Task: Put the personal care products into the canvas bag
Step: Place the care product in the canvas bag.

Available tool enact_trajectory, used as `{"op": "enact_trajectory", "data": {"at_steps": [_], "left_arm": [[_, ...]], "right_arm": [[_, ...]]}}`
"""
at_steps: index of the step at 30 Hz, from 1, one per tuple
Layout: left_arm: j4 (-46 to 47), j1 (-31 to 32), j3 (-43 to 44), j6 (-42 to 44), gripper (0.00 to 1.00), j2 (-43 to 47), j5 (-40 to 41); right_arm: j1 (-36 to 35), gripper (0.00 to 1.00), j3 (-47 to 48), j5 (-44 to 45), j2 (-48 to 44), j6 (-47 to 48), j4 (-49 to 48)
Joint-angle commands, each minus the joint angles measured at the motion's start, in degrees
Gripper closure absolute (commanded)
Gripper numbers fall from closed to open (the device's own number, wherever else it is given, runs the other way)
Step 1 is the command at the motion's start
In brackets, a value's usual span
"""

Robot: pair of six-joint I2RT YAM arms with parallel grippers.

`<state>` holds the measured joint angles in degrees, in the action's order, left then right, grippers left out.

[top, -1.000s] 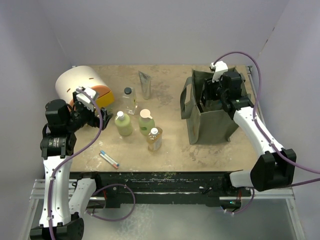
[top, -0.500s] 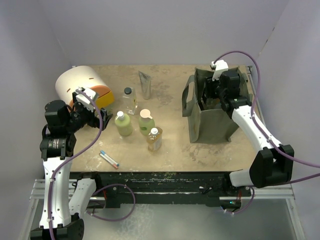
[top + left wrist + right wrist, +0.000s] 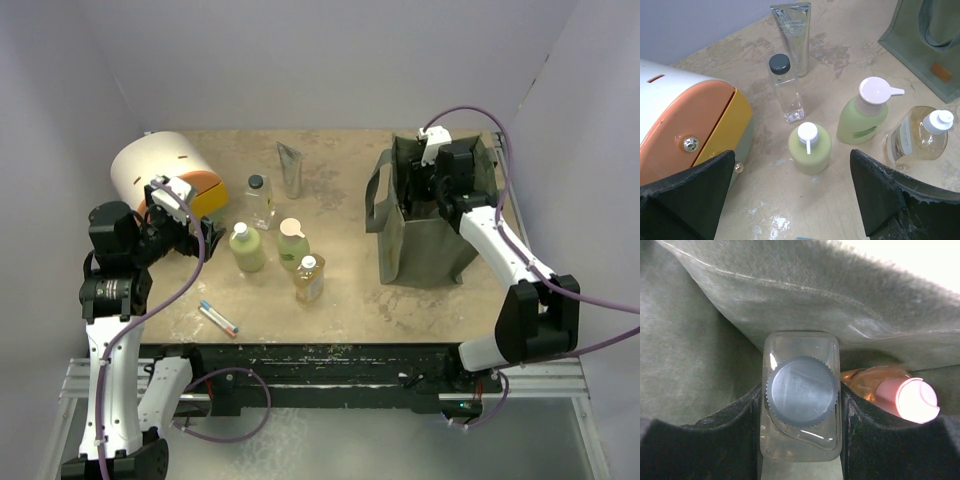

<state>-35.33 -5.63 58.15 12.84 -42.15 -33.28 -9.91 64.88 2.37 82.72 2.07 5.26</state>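
No text can be read in any view.
- Silver tube (image 3: 792, 35) — faint grey print down its front, too small to read.
- Amber bottle (image 3: 915, 142) — pale label with fine print, illegible.
- Green pump bottle (image 3: 862, 120) — darker green mark, no letters discernible.
- Canvas bag (image 3: 920, 60) — small tan patch (image 3: 940, 71), nothing legible on it.

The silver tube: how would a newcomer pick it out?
Find the white and orange domed box at far left, then look right to the clear bottle with the dark cap. The silver tube is just behind and right of that bottle. It alone is flat, shiny and tapering; its neighbours are capped bottles.
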Motion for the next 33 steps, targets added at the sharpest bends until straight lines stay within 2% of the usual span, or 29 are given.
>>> {"op": "enact_trajectory", "data": {"at_steps": [1, 8, 17, 24, 33], "left_arm": [[1.6, -0.4, -0.3, 0.3, 0.01, 0.9, -1.5], [1.5, -0.4, -0.4, 0.4, 0.01, 1.1, -1.6], [1.7, -0.4, -0.7, -0.3, 0.01, 1.7, -2.2], [1.8, -0.4, -1.4, -0.4, 0.01, 2.5, -1.7], [1.5, -0.4, -1.1, -0.2, 0.01, 2.5, -1.6]], "right_arm": [[1.2, 1.00, 0.5, 0.3, -0.8, 0.2, -7.7], [1.5, 0.99, 0.2, -2.0, 1.5, 0.9, -5.6], [1.7, 0.86, -0.6, -2.4, 3.2, 2.2, -5.5], [1.7, 0.69, -0.1, -2.2, 4.3, 3.1, -4.8], [1.8, 0.60, 0.5, -1.4, 4.6, 3.1, -4.2]]}}
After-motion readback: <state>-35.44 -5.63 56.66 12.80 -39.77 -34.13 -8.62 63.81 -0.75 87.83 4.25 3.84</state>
